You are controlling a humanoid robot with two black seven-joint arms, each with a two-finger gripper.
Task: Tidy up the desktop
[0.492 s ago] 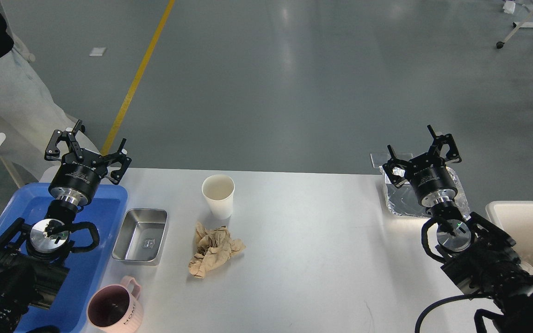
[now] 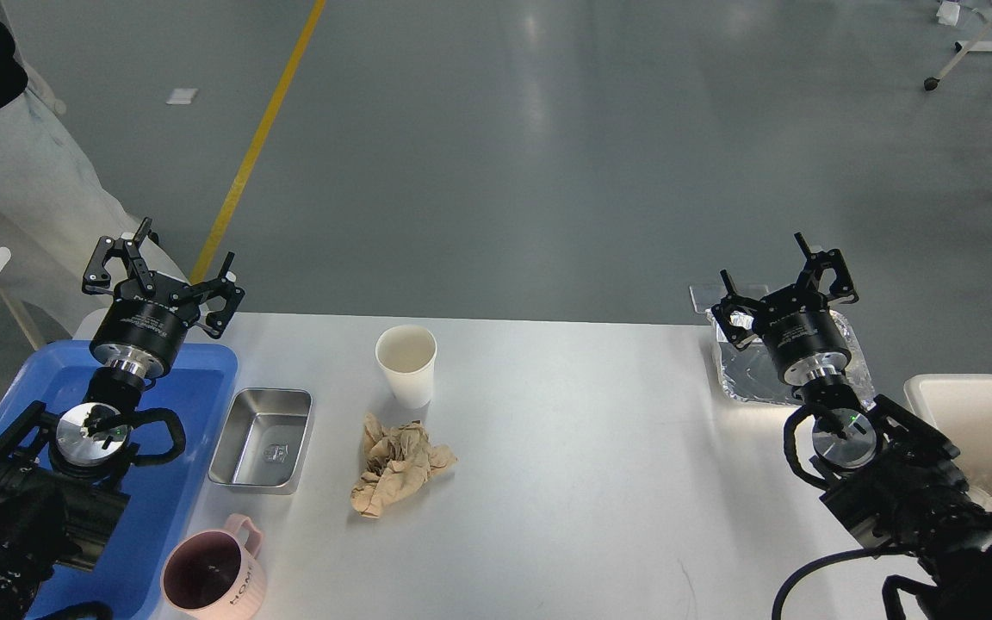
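Both tools, left (image 2: pixel 163 269) and right (image 2: pixel 783 282), spread wide and empty above a worktop (image 2: pixel 565 448) with paper cup (image 2: pixel 406 365), crumpled brown paper (image 2: pixel 397 465), steel tray (image 2: pixel 261 439), pink mug (image 2: pixel 213 578)

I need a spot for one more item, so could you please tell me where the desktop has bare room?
The desktop is bare between the crumpled brown paper and the foil tray. The left is crowded: steel pan, paper cup, pink mug.
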